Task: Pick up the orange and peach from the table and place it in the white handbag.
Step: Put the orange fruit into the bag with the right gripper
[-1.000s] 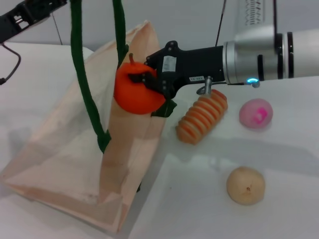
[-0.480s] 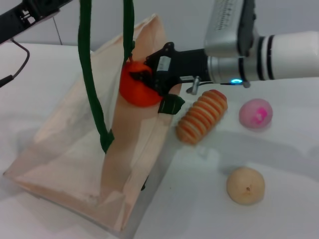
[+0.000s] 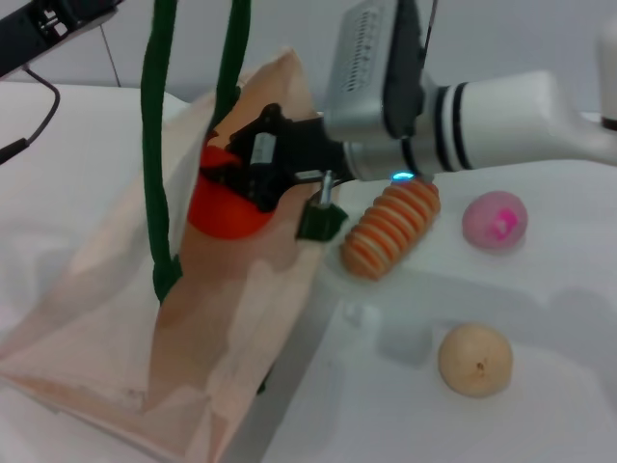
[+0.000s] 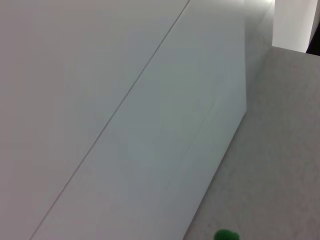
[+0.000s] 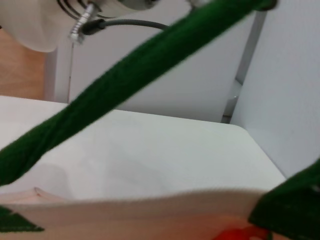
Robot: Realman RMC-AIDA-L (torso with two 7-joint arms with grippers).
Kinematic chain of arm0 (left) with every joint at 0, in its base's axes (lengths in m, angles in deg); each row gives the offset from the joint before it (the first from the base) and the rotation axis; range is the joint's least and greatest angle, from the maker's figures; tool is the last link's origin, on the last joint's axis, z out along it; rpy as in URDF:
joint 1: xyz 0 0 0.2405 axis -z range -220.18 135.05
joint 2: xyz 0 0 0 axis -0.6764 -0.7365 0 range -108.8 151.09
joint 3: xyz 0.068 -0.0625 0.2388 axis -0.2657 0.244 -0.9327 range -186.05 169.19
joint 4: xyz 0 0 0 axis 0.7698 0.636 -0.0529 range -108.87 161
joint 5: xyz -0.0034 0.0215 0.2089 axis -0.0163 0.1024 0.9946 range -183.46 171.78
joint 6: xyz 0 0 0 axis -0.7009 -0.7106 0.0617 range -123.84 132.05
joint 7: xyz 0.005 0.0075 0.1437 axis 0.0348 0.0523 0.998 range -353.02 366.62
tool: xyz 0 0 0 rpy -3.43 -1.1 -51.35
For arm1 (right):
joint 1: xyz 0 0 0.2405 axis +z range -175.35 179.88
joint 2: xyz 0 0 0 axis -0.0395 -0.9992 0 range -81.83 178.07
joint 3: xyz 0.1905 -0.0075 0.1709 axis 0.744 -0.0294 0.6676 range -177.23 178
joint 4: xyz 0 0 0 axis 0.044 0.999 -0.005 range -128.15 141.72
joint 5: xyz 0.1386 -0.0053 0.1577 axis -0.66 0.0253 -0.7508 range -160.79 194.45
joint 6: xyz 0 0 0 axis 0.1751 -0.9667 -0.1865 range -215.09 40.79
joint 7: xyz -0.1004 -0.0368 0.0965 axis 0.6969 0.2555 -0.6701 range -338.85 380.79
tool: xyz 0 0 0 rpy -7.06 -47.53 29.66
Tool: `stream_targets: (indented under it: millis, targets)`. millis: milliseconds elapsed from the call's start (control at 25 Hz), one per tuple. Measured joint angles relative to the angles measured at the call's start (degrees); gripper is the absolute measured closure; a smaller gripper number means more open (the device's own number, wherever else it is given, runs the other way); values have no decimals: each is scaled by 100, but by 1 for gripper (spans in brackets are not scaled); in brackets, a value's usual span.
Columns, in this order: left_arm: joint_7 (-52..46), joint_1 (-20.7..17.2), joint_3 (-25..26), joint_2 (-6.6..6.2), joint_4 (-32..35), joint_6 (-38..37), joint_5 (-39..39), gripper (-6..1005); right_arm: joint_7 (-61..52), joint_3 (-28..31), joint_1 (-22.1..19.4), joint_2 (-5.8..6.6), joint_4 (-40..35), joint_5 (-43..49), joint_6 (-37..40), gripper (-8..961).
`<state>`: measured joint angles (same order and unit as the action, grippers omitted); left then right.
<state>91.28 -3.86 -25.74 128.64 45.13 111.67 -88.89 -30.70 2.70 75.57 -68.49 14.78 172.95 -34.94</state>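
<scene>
I see my right gripper [image 3: 231,178] clamped on the orange [image 3: 224,204] inside the white handbag [image 3: 125,318] mouth, frame centre-left; the peach [image 3: 495,220] lies right.

1. One bright orange-red round orange [image 3: 220,214].
2. One small pale pink peach with a magenta patch [image 3: 495,220].
3. One beige-tan round fruit [image 3: 474,359].
4. One ribbed orange-and-cream oblong piece [image 3: 389,229].
5. One cream fabric handbag [image 3: 116,318], with two dark green strap handles [image 3: 156,145].
</scene>
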Motion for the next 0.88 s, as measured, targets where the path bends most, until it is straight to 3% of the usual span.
stream_targets:
  millis: [360, 840, 880]
  targets:
    - [11, 25, 4, 0, 0, -75, -1, 871, 196, 83, 287, -47, 680, 349, -1019, 892]
    - [15, 12, 19, -15, 0, -86, 0, 870, 895, 161, 299, -32, 1090, 366, -1083, 861]
    - [15, 0, 24, -18, 0, -86, -1, 870, 895, 162, 299, -23, 1105, 366, -1073, 781]
